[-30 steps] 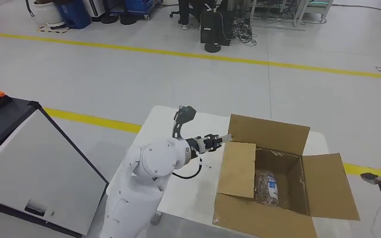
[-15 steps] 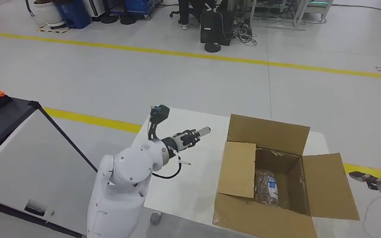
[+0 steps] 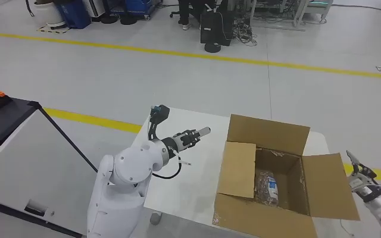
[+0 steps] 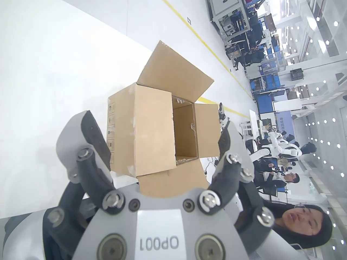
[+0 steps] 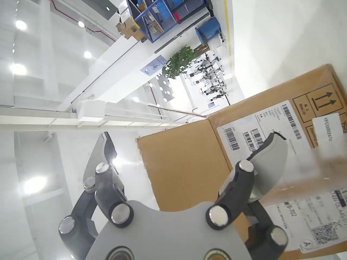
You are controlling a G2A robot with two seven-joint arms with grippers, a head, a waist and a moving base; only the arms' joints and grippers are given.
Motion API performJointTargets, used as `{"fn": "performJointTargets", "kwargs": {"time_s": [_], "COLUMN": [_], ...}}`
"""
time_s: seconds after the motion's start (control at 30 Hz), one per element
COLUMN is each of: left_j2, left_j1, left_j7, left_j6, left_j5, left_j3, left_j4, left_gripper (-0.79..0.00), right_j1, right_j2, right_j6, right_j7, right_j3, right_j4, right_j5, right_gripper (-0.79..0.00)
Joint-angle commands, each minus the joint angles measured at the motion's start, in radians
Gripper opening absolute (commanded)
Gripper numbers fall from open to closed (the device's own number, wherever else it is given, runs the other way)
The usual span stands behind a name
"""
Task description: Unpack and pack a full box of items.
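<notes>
- The box (image 3: 238,169) is sitting on the worktop (image 3: 190,184), toward the 3 o'clock side in the top view, with its top open.
- A clear packet (image 3: 266,187) is lying at the bottom of the box.
- The left claw (image 3: 202,131) is hanging over the worktop at 9 o'clock from the box, apart from it and pointing at it. Its fingers (image 4: 93,136) are spreading wide and holding nothing.
- The right claw (image 3: 356,166) is hanging at 3 o'clock from the box, just beside the flap there. It is gaping wide too, with nothing in it.
</notes>
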Motion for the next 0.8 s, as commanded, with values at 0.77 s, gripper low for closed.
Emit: {"fn": "performJointTargets", "kwargs": {"time_s": [0.77], "left_j2": [0.0], "left_j1": [0.0], "left_j7": [0.0], "left_j6": [0.0], "left_j5": [0.0], "left_j3": [0.0], "left_j4": [0.0], "left_gripper": [0.0], "right_j1": [-0.023], "right_j2": [-0.017], "right_j6": [0.153], "right_j7": [-0.202], "right_j3": [-0.071], "right_j4": [-0.184], "right_j5": [0.034], "right_gripper": [0.0]}}
